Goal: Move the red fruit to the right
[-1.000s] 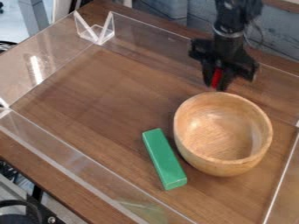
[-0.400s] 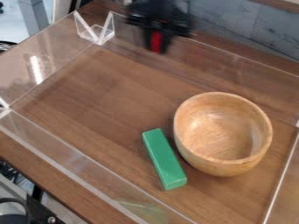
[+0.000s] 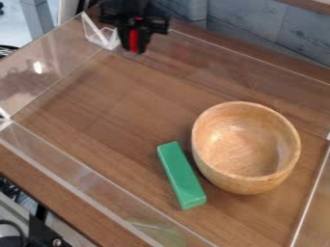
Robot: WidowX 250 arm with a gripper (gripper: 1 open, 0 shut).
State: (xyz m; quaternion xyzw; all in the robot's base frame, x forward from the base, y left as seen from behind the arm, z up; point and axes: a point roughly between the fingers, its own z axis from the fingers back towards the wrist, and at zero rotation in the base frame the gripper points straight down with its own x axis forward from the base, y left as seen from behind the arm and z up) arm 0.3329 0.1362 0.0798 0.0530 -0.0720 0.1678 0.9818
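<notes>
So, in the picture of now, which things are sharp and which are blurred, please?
Camera view: the wooden bowl and green rectangular block look fairly sharp; the dark pincer at the top looks blurred.

The bowl [image 3: 245, 164] looks like smooth pale wood, softly glossy along its rim — the counter [image 3: 123, 121] is browner, wood-grained, with a faint sheen. The block [image 3: 182, 176] is smooth, matt green — its material unclear — and the clear barrier [image 3: 91, 198] looks like glossy plastic.
</notes>
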